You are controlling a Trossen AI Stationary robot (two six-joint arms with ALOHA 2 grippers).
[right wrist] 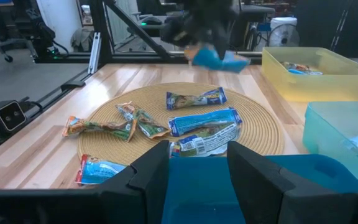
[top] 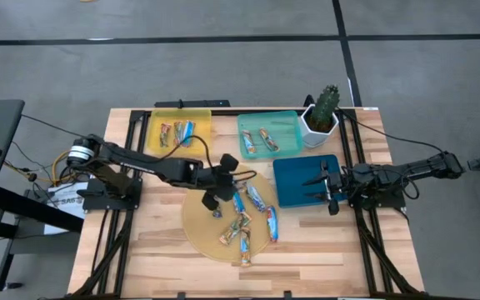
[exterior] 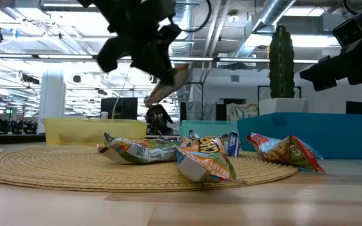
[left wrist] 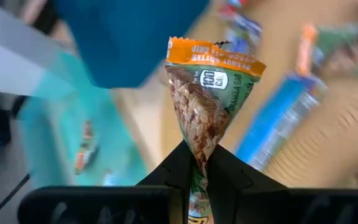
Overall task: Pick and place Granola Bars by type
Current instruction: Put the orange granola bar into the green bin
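Observation:
My left gripper (left wrist: 199, 177) hangs above the round woven mat (top: 202, 237), shut on one granola bar (left wrist: 207, 106) in an orange and green wrapper. In the low view this bar (exterior: 168, 85) is well above the mat. Several more granola bars (top: 248, 221) lie flat on the mat, blue-and-white and orange ones mixed. A few bars lie in the yellow tray (top: 158, 137) and two in the teal tray (top: 286, 125). My right gripper (right wrist: 197, 174) stands open over the blue tray (top: 294, 183), nothing between its fingers. My left gripper pinches one end of the bar's wrapper (left wrist: 197, 155) between its two fingers. The wrapper is squeezed narrow there and widens toward the orange crimped end (left wrist: 216, 59), which sticks out past the fingertips. The fingers slant downward, and the bar is lifted clear of the mat.
A cactus in a white pot (top: 322, 117) stands at the far right, beside the teal tray. The three trays sit along the far and right side of the mat. Bare wooden tabletop (top: 157, 242) lies near and left of the mat.

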